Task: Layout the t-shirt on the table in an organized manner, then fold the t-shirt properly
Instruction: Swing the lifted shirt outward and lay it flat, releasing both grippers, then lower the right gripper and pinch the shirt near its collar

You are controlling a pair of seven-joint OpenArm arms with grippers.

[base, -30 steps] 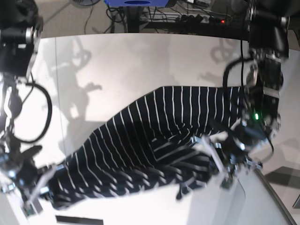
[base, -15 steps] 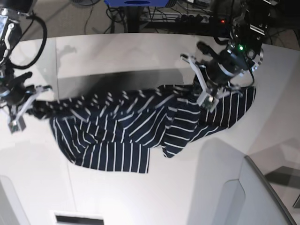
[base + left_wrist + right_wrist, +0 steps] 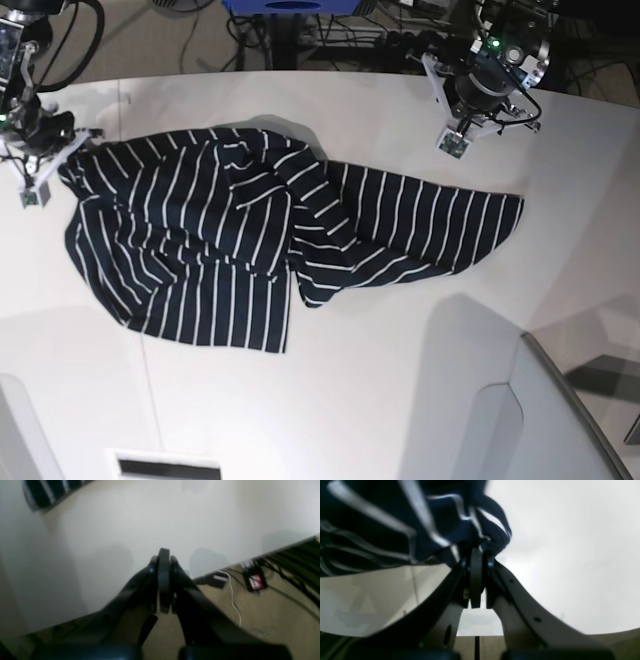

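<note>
Two end effectors sat at opposite ends of the bench (image 3: 350, 400). The right end effector (image 3: 477, 555) had its jaws pressed together on a bunched fold of the t-shirt (image 3: 250, 240), pinching the dark striped cloth at its tips; in the base view it stood at the shirt's far corner, by the bench's edge. The left end effector (image 3: 163, 557) had its jaws closed flat against each other with nothing between them, hovering above bare white bench near the rim, well apart from the cloth; only a striped corner showed at the top of its wrist view.

The t-shirt lay on the bench, spread across its middle but not flat. Its wider part lay toward the right end effector, with a ridge of rumpled folds running through the centre. A narrower part stretched out toward the side of the left end effector, ending in a corner short of it. Beyond the bench rim, cables (image 3: 235, 605) and a power strip (image 3: 255, 581) lay on the floor.
</note>
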